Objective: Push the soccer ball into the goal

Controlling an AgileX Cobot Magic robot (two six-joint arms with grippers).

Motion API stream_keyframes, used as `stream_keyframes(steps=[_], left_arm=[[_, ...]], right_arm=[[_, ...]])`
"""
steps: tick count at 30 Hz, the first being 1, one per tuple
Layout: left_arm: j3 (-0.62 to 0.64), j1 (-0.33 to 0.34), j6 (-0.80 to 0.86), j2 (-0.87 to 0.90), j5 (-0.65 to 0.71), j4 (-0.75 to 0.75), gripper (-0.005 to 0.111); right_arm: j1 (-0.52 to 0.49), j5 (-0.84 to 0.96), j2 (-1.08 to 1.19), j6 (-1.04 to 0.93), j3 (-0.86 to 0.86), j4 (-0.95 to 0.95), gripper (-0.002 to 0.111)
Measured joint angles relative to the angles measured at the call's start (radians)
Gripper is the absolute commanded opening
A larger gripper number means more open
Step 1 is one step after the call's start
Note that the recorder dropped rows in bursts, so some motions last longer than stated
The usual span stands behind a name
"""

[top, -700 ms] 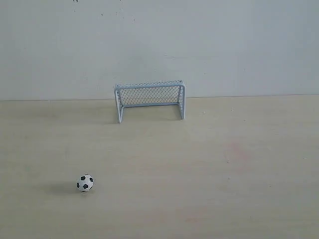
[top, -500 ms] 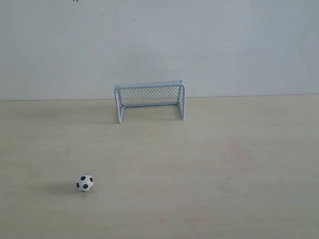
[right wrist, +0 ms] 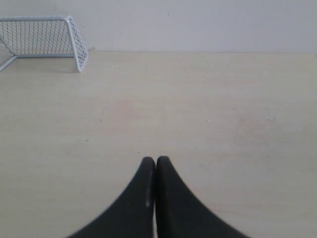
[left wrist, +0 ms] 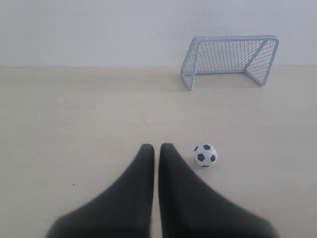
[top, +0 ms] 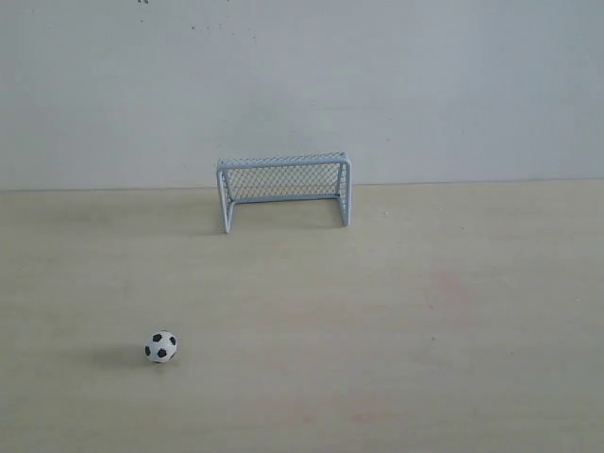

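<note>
The soccer ball (top: 161,346), white with black patches, rests on the pale wooden table at the front left. The goal (top: 283,190), a pale blue frame with mesh netting, stands at the back against the wall, mouth facing forward. In the left wrist view my left gripper (left wrist: 156,147) is shut, empty, with the ball (left wrist: 205,154) just beside its tips and apart from them, and the goal (left wrist: 230,58) beyond. My right gripper (right wrist: 155,159) is shut on nothing, far from the goal (right wrist: 47,41). Neither gripper shows in the exterior view.
A plain grey-white wall (top: 302,85) closes the far side of the table (top: 425,311) right behind the goal. A faint pinkish stain (top: 451,286) marks the wood at the right.
</note>
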Motion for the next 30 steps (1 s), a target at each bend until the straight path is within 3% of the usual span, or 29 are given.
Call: stream_keyframes(steps=[2,7,9,14,21,24,30], left_arm=[[0.000,0.000,0.000,0.000,-0.049,0.000,0.004],[0.000,0.000,0.000,0.000,-0.592,0.000,0.004],[-0.032,0.000,0.000,0.000,-0.657,0.000,0.004],[-0.237,0.000,0.040,0.030,-0.515,-0.004,0.004],[-0.608,0.000,0.131,0.306,-0.056,0.007,0.004],[-0.705,0.000,0.136,0.426,0.105,0.014,0.004],[-0.746,0.000,0.138,0.573,0.138,0.018,0.004]], right_arm=[[0.000,0.000,0.000,0.000,0.000,0.000,0.000],[0.000,0.000,0.000,0.000,0.000,0.000,0.000],[0.000,0.000,0.000,0.000,0.000,0.000,0.000],[0.000,0.000,0.000,0.000,0.000,0.000,0.000],[0.000,0.000,0.000,0.000,0.000,0.000,0.000],[0.000,0.000,0.000,0.000,0.000,0.000,0.000],[0.000,0.000,0.000,0.000,0.000,0.000,0.000]])
